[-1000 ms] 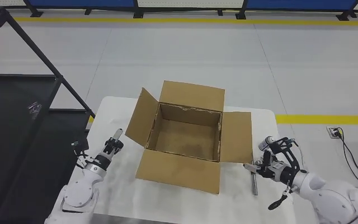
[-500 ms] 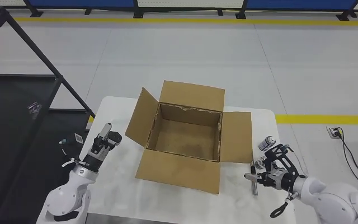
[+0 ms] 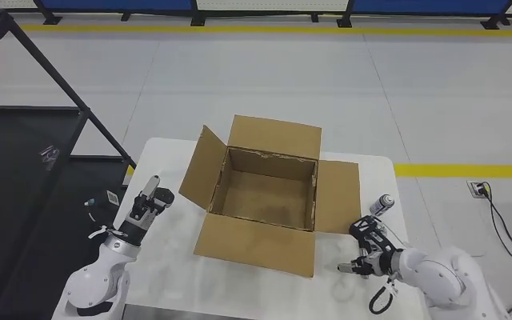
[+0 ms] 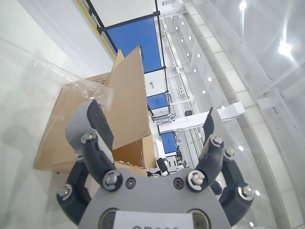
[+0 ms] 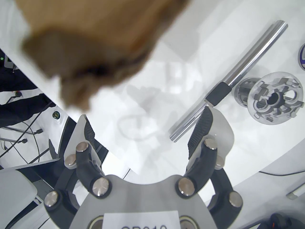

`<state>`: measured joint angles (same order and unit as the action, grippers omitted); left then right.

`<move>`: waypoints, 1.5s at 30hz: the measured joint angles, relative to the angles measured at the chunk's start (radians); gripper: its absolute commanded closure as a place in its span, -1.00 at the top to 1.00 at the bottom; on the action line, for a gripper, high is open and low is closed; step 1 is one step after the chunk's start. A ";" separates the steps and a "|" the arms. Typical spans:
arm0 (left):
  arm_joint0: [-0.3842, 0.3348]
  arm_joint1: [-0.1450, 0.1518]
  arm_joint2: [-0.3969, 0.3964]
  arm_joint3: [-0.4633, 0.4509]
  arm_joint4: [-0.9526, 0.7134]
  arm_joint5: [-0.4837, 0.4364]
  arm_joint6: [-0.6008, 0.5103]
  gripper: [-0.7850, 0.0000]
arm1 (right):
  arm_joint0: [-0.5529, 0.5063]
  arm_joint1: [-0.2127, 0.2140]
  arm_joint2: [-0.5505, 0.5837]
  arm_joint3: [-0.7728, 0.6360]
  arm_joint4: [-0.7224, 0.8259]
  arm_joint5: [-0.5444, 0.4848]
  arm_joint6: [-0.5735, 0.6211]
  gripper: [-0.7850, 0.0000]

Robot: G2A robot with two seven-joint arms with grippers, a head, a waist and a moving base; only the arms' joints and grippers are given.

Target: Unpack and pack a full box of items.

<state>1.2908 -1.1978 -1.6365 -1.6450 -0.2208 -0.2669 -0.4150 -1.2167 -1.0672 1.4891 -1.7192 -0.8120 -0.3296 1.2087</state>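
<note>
Box (image 3: 256, 244) sits mid counter (image 3: 184, 276), all 4 flaps open, top view shows bare cardboard floor inside. L flap stands up at an angle, R flap lies nearly flat, rear flap tilted back. L wrist view: box side (image 4: 59, 132) w/ the raised flap above it, and clear plastic film (image 4: 71, 82) draped over the box corner. L gripper (image 3: 158, 192) is at the counter's L side, near the L flap but apart from it, pointing up and away. Its jaws are wide apart (image 4: 152, 108) w/ nothing between them. R gripper (image 3: 352, 248) is low over the counter just off the box's front R corner, jaws also spread wide (image 5: 145, 115) and holding nothing. R wrist view has the box (image 5: 95, 13) as a blurred brown mass close to the lens. Steel rod (image 5: 247, 61) w/ a black band lies flat on the counter (image 5: 143, 84), its near end just beside one finger (image 5: 202, 125); can't tell if they touch. Metal spool-like part (image 5: 269, 101) lies on its side just beside the rod. Small can (image 3: 385, 203) is near the R flap's outer edge, apart from the gripper. Black rack (image 3: 48, 160) stands off the counter's L side.
</note>
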 measured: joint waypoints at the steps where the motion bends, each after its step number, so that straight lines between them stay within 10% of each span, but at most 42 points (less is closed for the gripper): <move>1: 0.000 0.000 0.000 0.000 0.000 0.000 0.000 1.00 | 0.011 -0.001 -0.012 0.016 -0.010 0.019 -0.017 1.00; 33: 0.000 0.000 0.000 0.000 0.000 0.000 0.000 1.00 | 0.097 0.015 -0.012 0.237 0.022 0.094 -0.176 1.00; 36: 0.000 0.000 0.000 0.000 0.000 0.000 0.000 1.00 | 0.099 0.013 -0.036 0.231 0.001 0.124 -0.178 0.32; 45: 0.000 0.000 0.000 0.000 0.000 0.000 0.000 1.00 | 0.111 0.007 -0.091 0.222 -0.073 0.239 -0.205 0.12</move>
<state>1.2908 -1.1978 -1.6365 -1.6450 -0.2208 -0.2670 -0.4150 -1.1059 -1.0599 1.3986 -1.4973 -0.8853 -0.0906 1.0040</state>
